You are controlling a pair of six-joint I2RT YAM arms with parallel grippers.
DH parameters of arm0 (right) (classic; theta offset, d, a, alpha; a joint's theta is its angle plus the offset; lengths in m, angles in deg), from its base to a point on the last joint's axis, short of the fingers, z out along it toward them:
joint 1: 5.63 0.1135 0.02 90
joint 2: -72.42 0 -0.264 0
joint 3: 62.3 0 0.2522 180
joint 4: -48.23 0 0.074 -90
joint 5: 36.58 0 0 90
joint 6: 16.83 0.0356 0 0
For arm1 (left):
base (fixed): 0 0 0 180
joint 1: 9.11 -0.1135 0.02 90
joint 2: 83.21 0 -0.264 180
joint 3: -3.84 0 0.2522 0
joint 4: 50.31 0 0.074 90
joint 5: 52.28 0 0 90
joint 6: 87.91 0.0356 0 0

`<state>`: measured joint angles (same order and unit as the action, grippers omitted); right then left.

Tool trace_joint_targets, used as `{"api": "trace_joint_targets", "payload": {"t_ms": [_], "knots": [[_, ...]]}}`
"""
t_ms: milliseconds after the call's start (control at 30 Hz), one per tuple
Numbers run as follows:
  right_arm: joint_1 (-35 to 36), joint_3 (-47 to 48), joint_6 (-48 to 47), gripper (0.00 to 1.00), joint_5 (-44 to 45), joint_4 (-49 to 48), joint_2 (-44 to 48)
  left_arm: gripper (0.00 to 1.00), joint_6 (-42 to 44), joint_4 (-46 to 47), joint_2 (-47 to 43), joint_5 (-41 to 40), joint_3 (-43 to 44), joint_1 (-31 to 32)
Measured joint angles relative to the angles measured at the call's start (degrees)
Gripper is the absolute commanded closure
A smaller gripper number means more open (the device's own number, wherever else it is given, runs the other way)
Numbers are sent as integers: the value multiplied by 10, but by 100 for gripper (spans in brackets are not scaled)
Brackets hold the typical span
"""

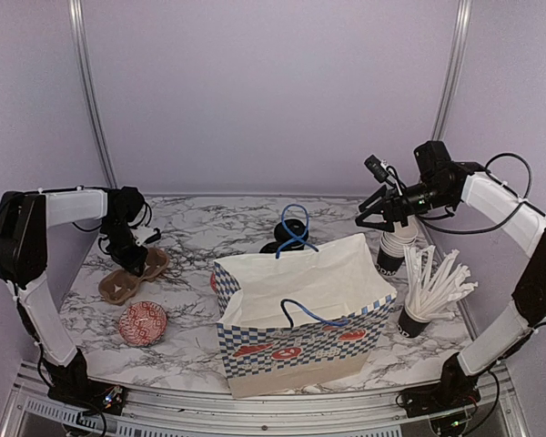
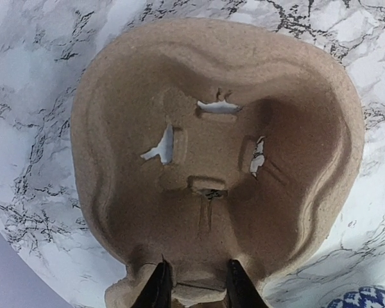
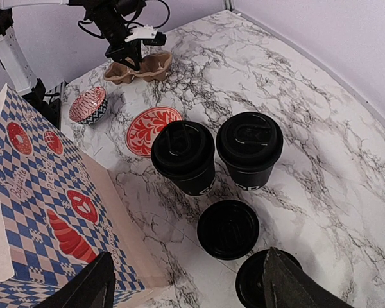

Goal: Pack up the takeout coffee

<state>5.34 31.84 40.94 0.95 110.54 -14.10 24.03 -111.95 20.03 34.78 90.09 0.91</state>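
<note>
The left gripper (image 2: 199, 287) has a finger on each side of the narrow middle of the carrier (image 2: 212, 147) — I cannot tell if it is squeezing. The carrier lies near the left edge of the table (image 1: 182, 355). The right gripper (image 3: 189, 285) is wide open and holds nothing. It hangs in the air over two loose lids (image 3: 228, 228). Just past them stand the two cups (image 3: 183, 157) with lids on, side by side near the back edge — behind the bag (image 3: 45, 205).
</note>
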Motion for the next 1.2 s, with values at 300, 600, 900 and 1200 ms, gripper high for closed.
{"api": "trace_joint_targets", "payload": {"t_ms": [300, 600, 900, 1200], "knots": [[0, 6, 0, 24, -1, 10, -1, 78, -32, -26, -92, 0, 54, 28], [0, 43, 0, 24, -3, 34, -5, 77, -66, -20, -231, 92, 271, 210], [0, 43, 0, 23, 21, 47, 4, 75, -112, 103, -274, 261, 307, 399], [0, 43, 1, 23, 38, 47, 4, 76, -126, 188, -165, 341, 305, 514]]}}
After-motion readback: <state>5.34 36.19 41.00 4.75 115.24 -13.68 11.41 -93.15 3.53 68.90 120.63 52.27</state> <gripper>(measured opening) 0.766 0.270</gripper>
